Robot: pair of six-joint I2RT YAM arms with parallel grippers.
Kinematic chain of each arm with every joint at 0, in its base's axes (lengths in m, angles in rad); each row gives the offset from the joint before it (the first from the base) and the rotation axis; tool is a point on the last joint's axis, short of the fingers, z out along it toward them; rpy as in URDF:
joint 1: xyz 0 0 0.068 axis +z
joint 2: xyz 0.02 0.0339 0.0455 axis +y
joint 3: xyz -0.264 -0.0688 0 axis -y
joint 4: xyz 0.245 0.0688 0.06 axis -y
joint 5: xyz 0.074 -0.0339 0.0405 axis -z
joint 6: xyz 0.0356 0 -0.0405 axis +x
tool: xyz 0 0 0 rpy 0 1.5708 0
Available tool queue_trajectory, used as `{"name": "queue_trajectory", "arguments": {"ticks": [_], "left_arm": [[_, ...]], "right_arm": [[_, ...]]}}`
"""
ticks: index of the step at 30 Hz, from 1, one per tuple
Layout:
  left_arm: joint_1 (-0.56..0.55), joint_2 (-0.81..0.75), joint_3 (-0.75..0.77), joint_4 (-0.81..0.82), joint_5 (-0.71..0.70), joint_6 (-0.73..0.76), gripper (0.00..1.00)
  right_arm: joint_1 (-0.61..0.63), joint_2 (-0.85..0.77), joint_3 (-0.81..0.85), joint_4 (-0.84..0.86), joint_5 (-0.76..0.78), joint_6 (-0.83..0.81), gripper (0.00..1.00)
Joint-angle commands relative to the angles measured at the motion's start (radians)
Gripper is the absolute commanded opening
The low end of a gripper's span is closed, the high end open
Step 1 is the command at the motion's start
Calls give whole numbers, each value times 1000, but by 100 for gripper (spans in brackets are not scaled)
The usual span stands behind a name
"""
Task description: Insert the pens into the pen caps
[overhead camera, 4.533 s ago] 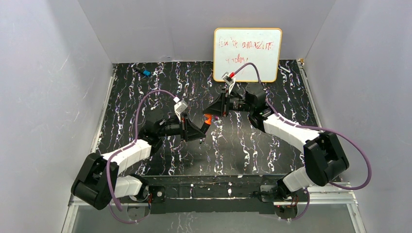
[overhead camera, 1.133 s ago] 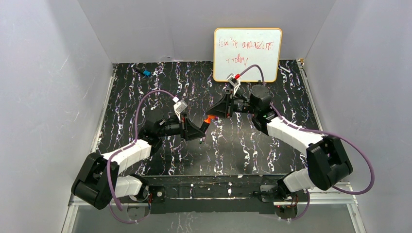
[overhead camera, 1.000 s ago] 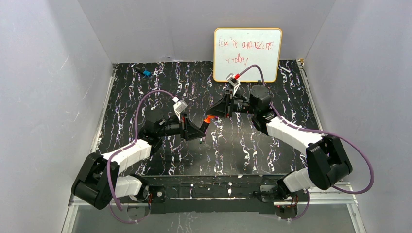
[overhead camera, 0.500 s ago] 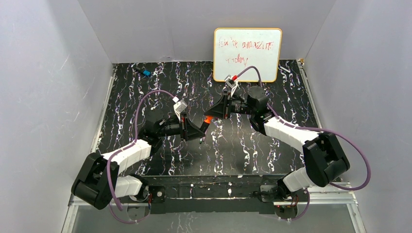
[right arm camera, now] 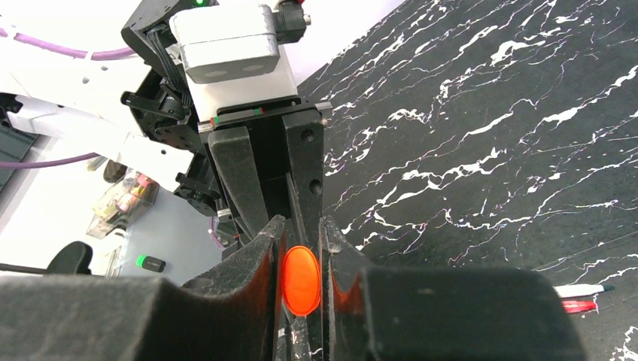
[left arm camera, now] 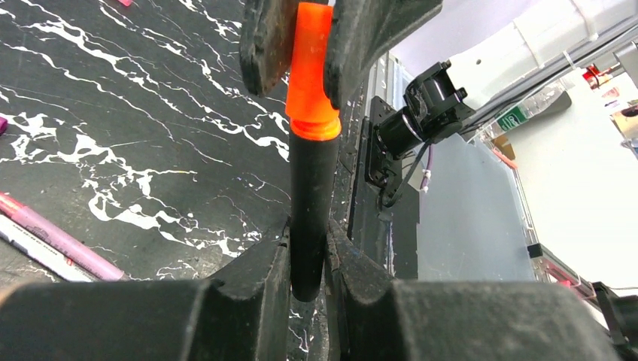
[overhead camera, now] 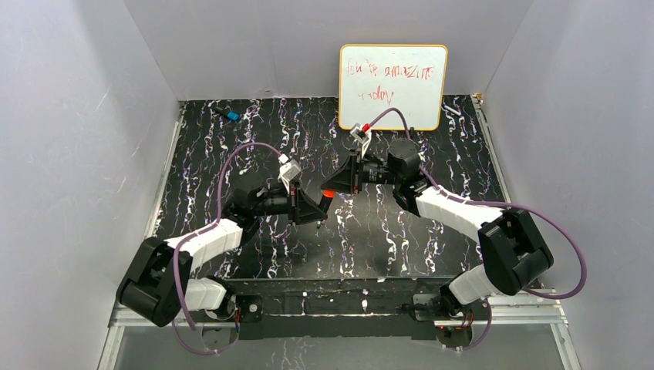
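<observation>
Low in front of the whiteboard (overhead camera: 393,85), both arms meet above the table. The left gripper (left arm camera: 307,256) is clamped on the black pen (left arm camera: 311,195). The right gripper (right arm camera: 301,263) is clamped on the orange cap (left arm camera: 310,83), whose open end meets the pen's tip end, the two in line

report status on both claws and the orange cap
Left claw shut on black pen. Right claw shut on orange cap. Cap meets pen body, in line. Nothing blocking.
</observation>
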Motion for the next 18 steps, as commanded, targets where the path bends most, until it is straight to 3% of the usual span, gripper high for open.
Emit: {"name": "queue_trajectory", "arguments": {"ticks": [1,7,18], "left_arm": [[0,30,81,25,-29,42,0],[23,67,149,0,2,64,0],[129,87,209,-2,42,52,0]], "right_arm": [[67,-4,12,-14,-50,-1,1],[99,-15,-17,-22,-42,-5,1],[104,-62,-26,-197,-56,-109,1]]}}
